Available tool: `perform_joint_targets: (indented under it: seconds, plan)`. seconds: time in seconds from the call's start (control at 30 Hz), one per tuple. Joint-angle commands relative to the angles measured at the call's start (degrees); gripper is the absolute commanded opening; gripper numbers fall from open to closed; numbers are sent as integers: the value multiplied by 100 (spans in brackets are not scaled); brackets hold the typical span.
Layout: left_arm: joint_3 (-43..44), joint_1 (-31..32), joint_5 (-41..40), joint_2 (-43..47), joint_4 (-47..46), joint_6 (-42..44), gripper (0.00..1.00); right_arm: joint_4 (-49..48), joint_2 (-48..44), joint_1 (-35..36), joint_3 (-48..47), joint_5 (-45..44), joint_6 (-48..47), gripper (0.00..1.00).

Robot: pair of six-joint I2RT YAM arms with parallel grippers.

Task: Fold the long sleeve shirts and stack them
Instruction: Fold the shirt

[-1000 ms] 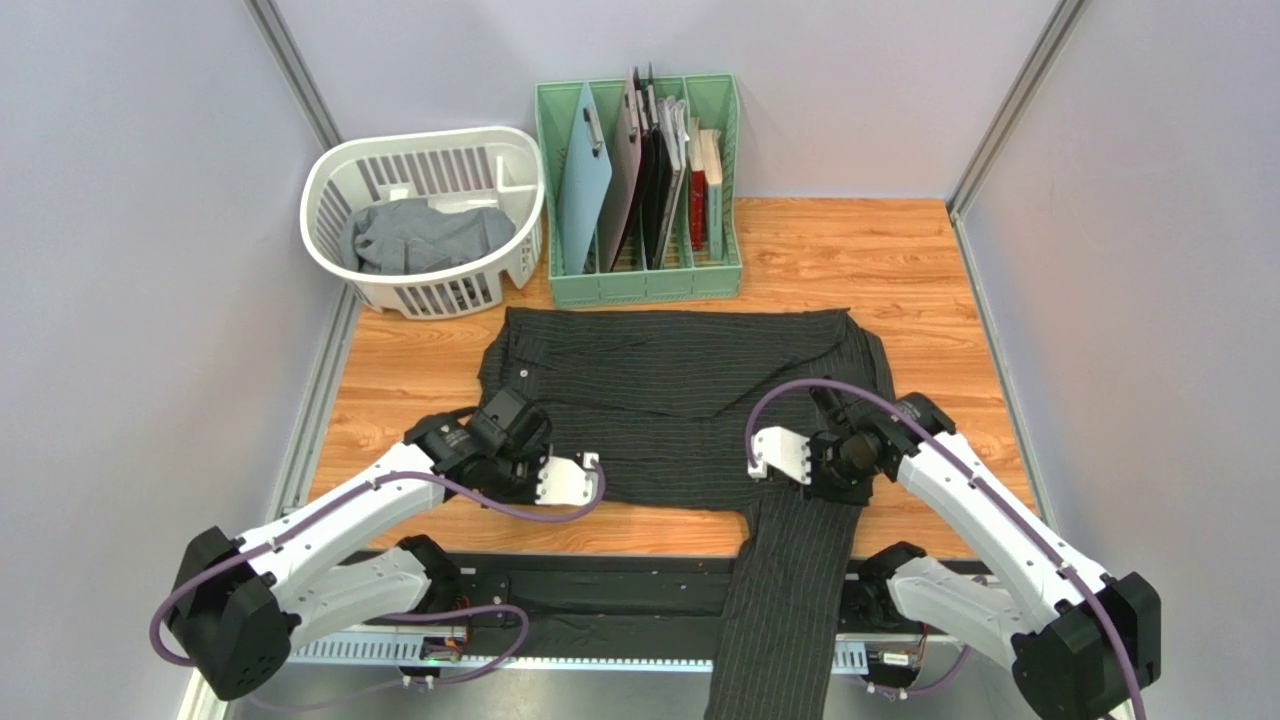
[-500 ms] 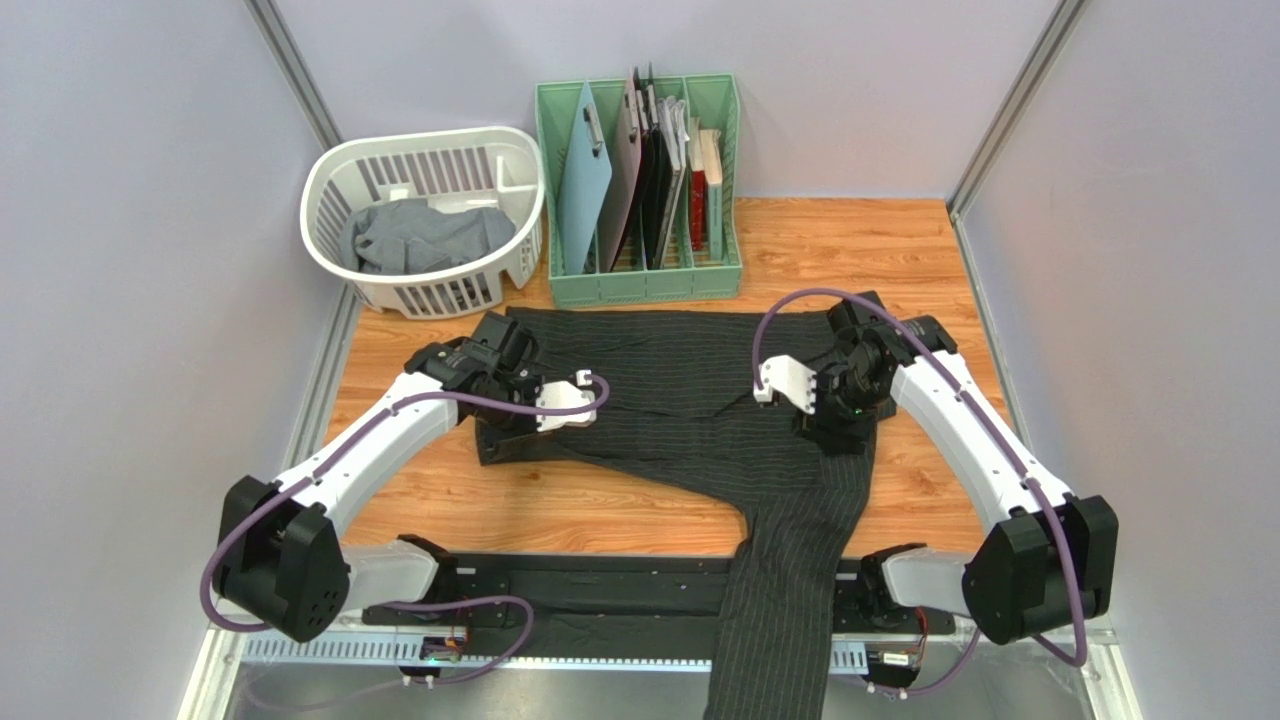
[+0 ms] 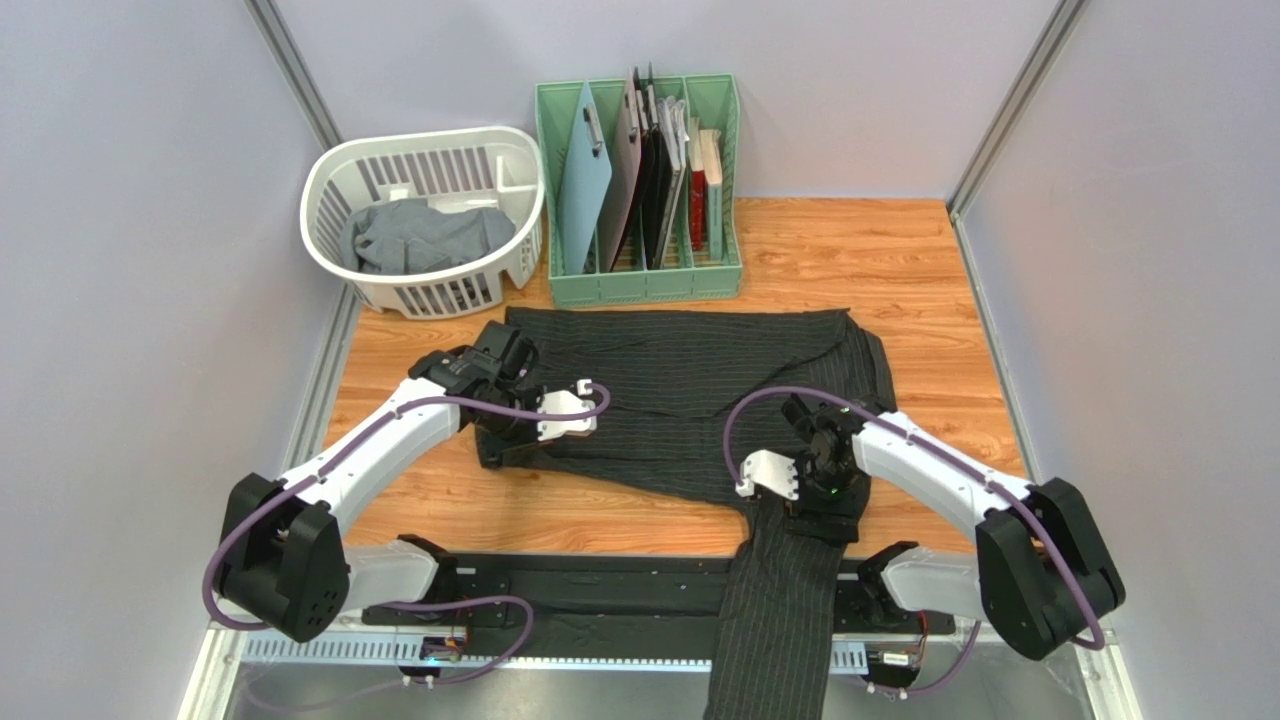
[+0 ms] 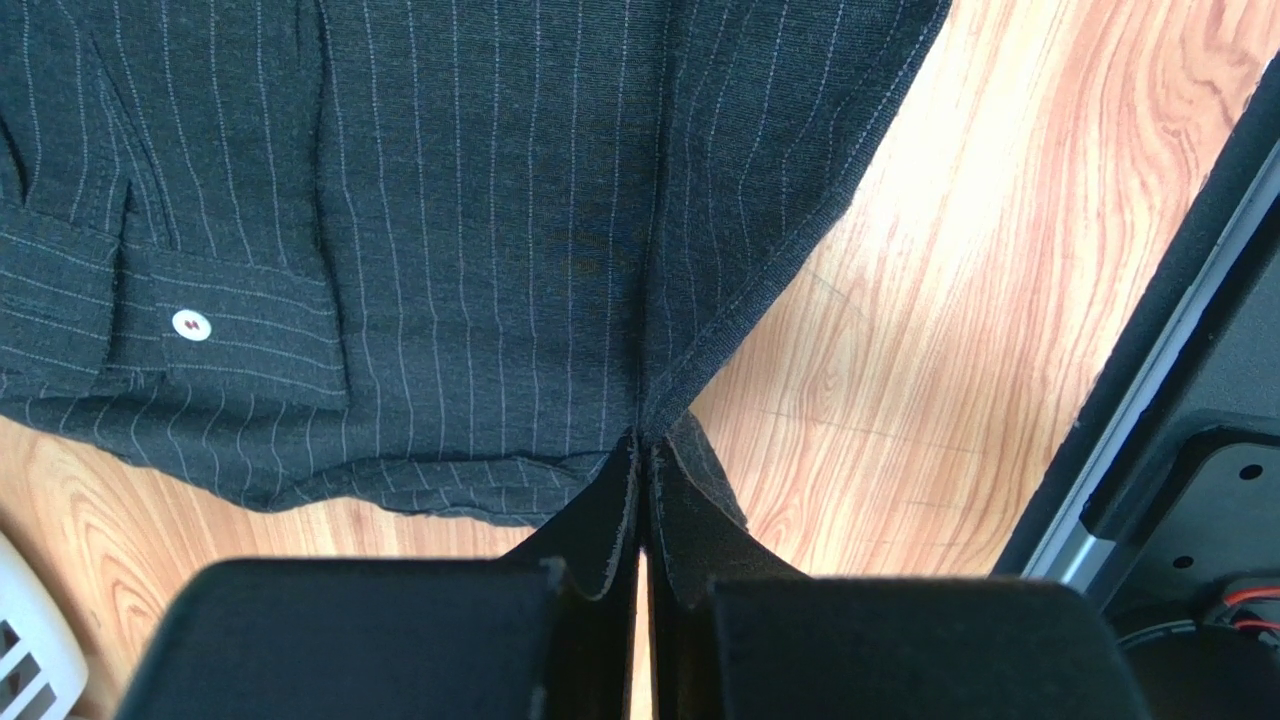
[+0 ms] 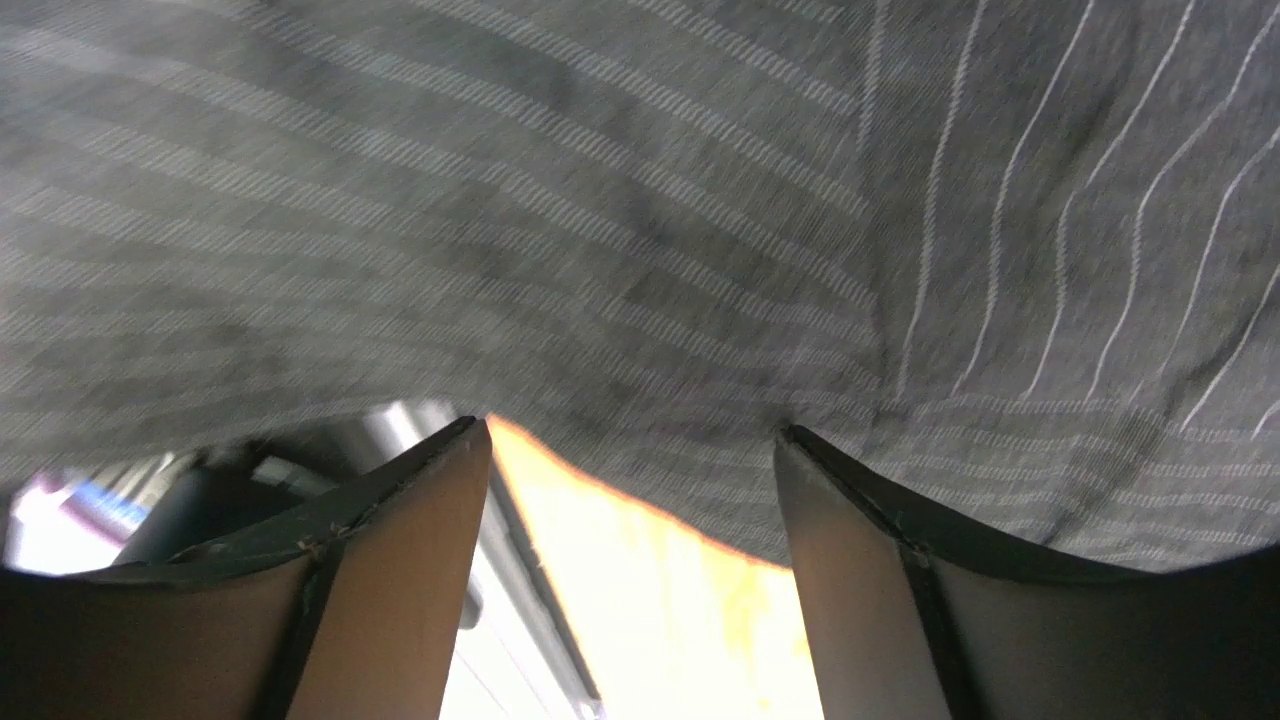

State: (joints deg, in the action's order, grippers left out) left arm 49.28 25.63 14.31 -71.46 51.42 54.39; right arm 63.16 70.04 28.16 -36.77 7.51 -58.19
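– Black cloth shirt with thin pale pinstripes (image 3: 676,398): state its position.

– It lies spread on the wood-grain tabletop (image 3: 932,285), its far edge just in front of the green plastic rack (image 3: 646,282). One long sleeve (image 3: 781,600) runs off the near edge of the tabletop and hangs down between the two arm bases.

– Left end effector (image 4: 643,450): condition?

– Fingers pressed together, clamped on the shirt's edge at its left side. In the left wrist view the cloth is pinched between them and a crease runs away from the grip. A cuff with a white button (image 4: 190,323) lies on the cloth further left in that view.

– Right end effector (image 5: 631,428): condition?

– Fingers apart, nothing between them. It sits over the sleeve where the sleeve leaves the shirt body, near the front edge of the tabletop. Pinstriped cloth fills the right wrist view just ahead of the fingers; contact cannot be determined.

– Second garment?

– A plain mid-grey cloth shirt (image 3: 428,236) lies crumpled inside the white slotted plastic basket (image 3: 422,141) at the far left, just beside the rack and well apart from both end effectors.
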Motion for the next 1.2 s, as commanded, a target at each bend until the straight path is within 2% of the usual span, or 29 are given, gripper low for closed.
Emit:
perform_joint_targets:
  seconds: [0.0, 0.13, 0.2, 0.23, 0.27, 0.4, 0.53, 0.73, 0.97, 1.17]
  plan:
    - [-111, -23, 108, 159, -132, -16, 0, -1015, 229, 321, 302, -548, 493, 71]
    - [-243, -23, 72, 273, -176, -34, 0, -1077, 466, 383, 180, -610, 721, 57]
    - [-313, -14, 64, 299, -228, -25, 0, -1060, 606, 444, 127, -697, 818, 41]
    - [-322, -14, 55, 291, -237, -42, 0, -1060, 625, 471, 118, -733, 853, 26]
    - [-305, -14, 46, 282, -246, -51, 0, -1060, 634, 514, 109, -742, 932, 0]
    - [-278, -23, 142, 387, -106, -52, 0, -841, 301, 524, 57, -892, 959, 0]
    - [-199, -14, 239, 650, 289, 115, 0, 89, -427, 524, -320, -575, 924, 0]
    - [-41, -145, 143, 617, 211, 89, 0, 601, -782, 357, -646, -601, 371, 0]
    - [599, -436, -120, -130, -210, 230, 0, 900, 518, -512, -2069, -321, -245, 1]
    - [1224, -576, -261, -1141, -386, 414, 0, 1313, 1924, -952, -3396, -119, -517, 12]
